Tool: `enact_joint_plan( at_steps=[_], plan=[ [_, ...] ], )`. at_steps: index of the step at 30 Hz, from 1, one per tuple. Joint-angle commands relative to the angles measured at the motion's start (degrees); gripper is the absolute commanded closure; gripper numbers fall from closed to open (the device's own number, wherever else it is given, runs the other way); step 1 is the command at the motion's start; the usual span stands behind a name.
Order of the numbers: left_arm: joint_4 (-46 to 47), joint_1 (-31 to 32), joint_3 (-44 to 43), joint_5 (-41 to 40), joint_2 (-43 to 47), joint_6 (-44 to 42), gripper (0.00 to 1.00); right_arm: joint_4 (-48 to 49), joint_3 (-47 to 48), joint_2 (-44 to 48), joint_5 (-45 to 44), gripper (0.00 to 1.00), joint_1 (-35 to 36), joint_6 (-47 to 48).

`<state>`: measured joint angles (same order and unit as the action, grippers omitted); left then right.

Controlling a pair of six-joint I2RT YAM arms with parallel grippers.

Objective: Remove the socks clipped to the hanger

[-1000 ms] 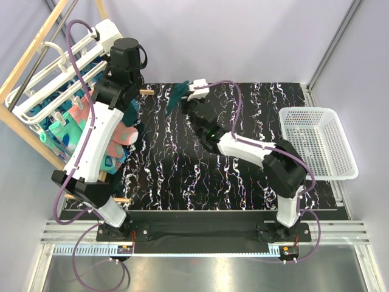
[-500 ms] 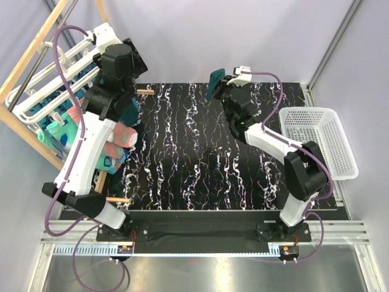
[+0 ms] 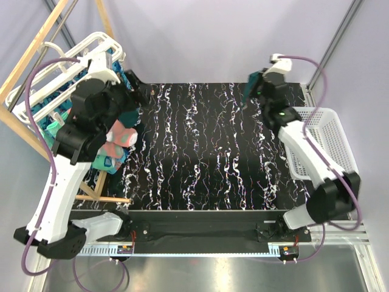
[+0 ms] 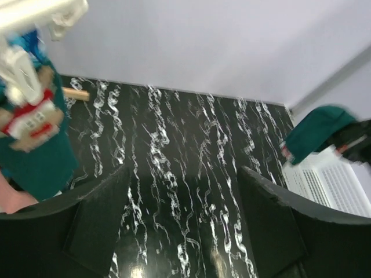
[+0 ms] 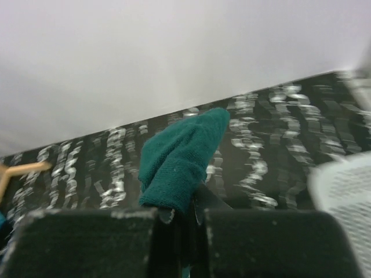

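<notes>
Above the far right corner of the black, white-veined bench (image 3: 200, 164), a small dark teal fabric sock (image 5: 179, 156) is pinched between the pressed-together fingers of the right end effector (image 5: 184, 215), just beside the white mesh plastic basket (image 3: 316, 111). The step in hand is judged to be the carrying-off of one unclipped sock; a release over the basket is probably called for next. The left end effector (image 4: 181, 200) is spread wide and empty, near the white plastic barred hanger (image 3: 97, 41), where coral-pink and blue patterned socks (image 3: 118, 135) hang.
</notes>
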<state>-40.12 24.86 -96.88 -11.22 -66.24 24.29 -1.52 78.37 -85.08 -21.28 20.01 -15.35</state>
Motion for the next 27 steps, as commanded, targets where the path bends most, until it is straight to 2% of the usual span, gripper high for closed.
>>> enact_joint_plan(
  at_steps=[1, 4, 8, 13, 17, 18, 20, 21, 22, 23, 24, 27],
  plan=[
    [3.5, 0.1, 5.7, 9.5, 3.0, -1.0, 0.20, -14.6, 0.7, 8.4, -7.8, 1.00, -3.2, 2.5],
    [2.5, 0.2, 10.3, 6.9, 6.0, -2.3, 0.20, -21.2, -0.7, 11.8, -12.8, 1.00, -7.5, 3.8],
    [4.3, 0.2, 16.5, 5.2, 10.2, -3.4, 0.20, -23.8, -2.8, 13.4, -15.2, 1.00, -14.7, 4.3],
    [7.5, 0.1, 23.0, 3.3, 13.0, -3.9, 0.20, -28.9, -2.6, 8.3, -10.7, 1.00, -25.0, 3.1],
    [9.7, 0.2, 26.7, 0.9, 15.4, -5.2, 0.20, -32.1, -0.8, 2.0, -11.0, 0.98, -28.8, 1.1],
    [9.3, 0.2, 26.7, 0.5, 15.4, -6.0, 0.20, -35.4, 1.8, 0.6, -12.1, 0.97, -29.2, 0.6],
    [8.7, 0.2, 25.8, -0.3, 15.7, -6.9, 0.20, -38.0, 4.6, -3.0, -13.8, 0.81, -30.1, -0.3],
    [8.3, 0.1, 25.6, -0.9, 15.8, -7.8, 0.20, -41.1, 6.1, -3.9, -14.2, 0.50, -30.3, -0.7],
    [8.2, 0.2, 25.4, -1.9, 16.0, -8.0, 0.21, -42.6, 8.6, -4.7, -14.8, 0.41, -30.3, -1.2],
    [8.2, 0.1, 25.3, -2.4, 16.7, -8.4, 0.21, -43.6, 9.6, -4.6, -14.1, 0.36, -30.3, -1.8],
    [8.3, 0.2, 25.3, -2.9, 17.1, -9.0, 0.21, -44.4, 10.7, -3.4, -11.1, 0.26, -30.3, -1.8],
    [9.4, 0.1, 26.0, -5.5, 19.0, -9.2, 0.23, -44.0, 11.6, 0.0, -5.3, 0.23, -30.3, -3.4]
  ],
)
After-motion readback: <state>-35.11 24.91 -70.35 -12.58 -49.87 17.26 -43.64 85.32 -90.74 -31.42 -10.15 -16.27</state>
